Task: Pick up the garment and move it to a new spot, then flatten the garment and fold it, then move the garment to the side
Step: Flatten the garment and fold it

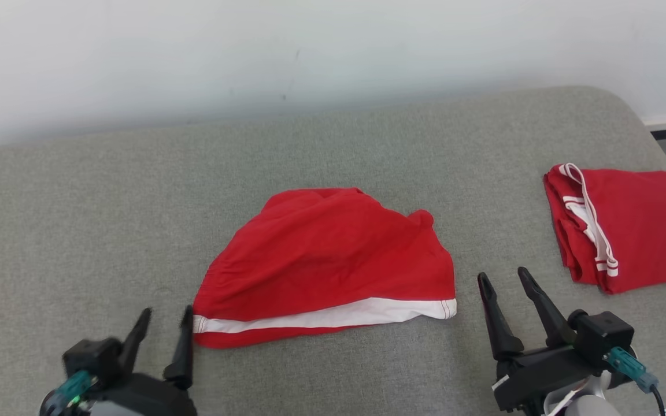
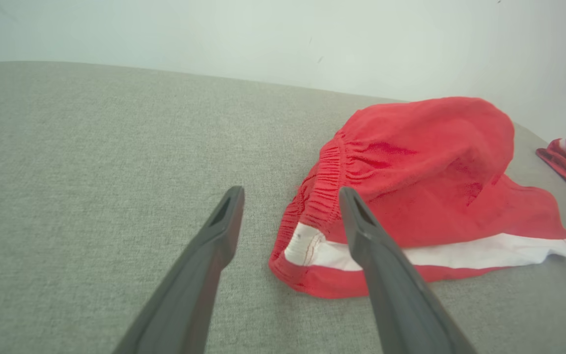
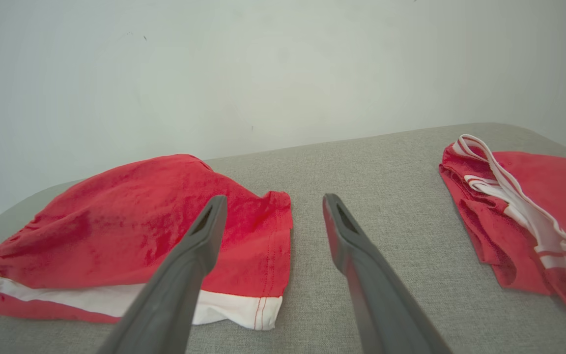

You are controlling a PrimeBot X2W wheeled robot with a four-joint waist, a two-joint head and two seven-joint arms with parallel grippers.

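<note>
Although the grey upholstered surface (image 1: 78, 202) carries two red garments, only the middle one looks to be in play.
Red shorts (image 1: 321, 254) lie at its centre, doubled over with the white-banded hem toward the robot, but bunched and uneven, so the flattening and folding seem pending. A second, folded garment (image 1: 628, 225) sits well to the right, probably marking the pile. The left claw (image 1: 167, 315) is just beside the waistband corner and the right claw (image 1: 503, 277) is near the hem end, both spread apart and empty.

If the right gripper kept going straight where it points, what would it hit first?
Likely bare grey cushion: the right gripper aims into the gap between the red shorts and the folded red garment. Its open jaws might brush the shorts' edge; depth is unclear.
</note>
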